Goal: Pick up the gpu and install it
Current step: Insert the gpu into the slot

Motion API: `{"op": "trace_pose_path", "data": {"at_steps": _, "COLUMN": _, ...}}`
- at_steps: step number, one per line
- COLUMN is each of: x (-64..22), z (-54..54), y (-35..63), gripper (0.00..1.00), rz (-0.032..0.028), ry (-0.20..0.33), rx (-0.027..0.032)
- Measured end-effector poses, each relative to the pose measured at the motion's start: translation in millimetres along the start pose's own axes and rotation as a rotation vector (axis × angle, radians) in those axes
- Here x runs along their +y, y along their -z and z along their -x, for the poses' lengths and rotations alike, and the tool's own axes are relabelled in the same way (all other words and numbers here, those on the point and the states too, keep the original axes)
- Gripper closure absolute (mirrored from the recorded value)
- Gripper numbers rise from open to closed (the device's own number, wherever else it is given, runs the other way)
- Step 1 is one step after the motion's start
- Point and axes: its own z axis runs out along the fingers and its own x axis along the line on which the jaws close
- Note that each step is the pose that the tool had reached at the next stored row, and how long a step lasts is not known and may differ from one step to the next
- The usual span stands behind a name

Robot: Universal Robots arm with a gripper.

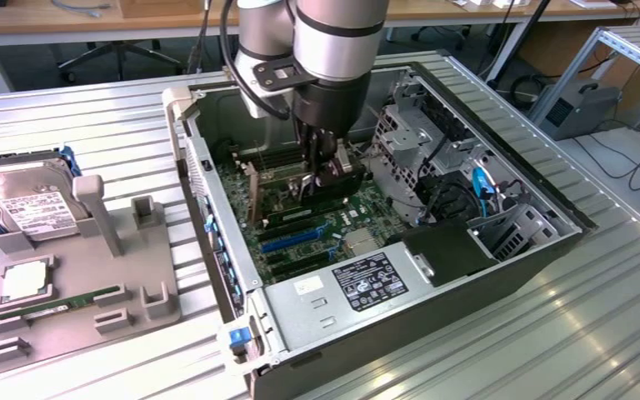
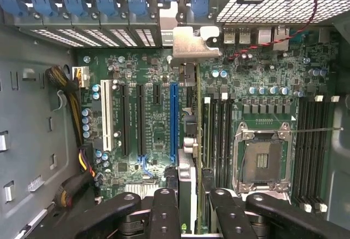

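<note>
My gripper (image 1: 322, 185) reaches down inside the open computer case (image 1: 520, 250), shut on the gpu (image 1: 340, 171). In the wrist view the gpu (image 2: 187, 165) appears edge-on between the two black fingers (image 2: 164, 211). Its silver bracket (image 2: 191, 42) points toward the case's rear slot openings. The card hangs upright over the green motherboard (image 2: 153, 69), just beside the long blue slot (image 2: 174, 118). Whether its lower edge sits in a slot I cannot tell.
The drive cage (image 1: 409, 142) and power supply (image 1: 353, 287) crowd the case around the arm. A CPU socket (image 2: 262, 159) lies beside the card. On the exterior view's left, a grey fixture (image 1: 87, 283) holds a hard drive (image 1: 26, 204) and a RAM stick (image 1: 70, 302).
</note>
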Motion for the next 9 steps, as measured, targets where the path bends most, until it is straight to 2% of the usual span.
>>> {"op": "trace_pose_path", "data": {"at_steps": 9, "x": 3.1, "z": -1.0, "y": -4.1, "gripper": 0.73, "rz": 0.0, "ry": 0.0, "rx": 0.0008}}
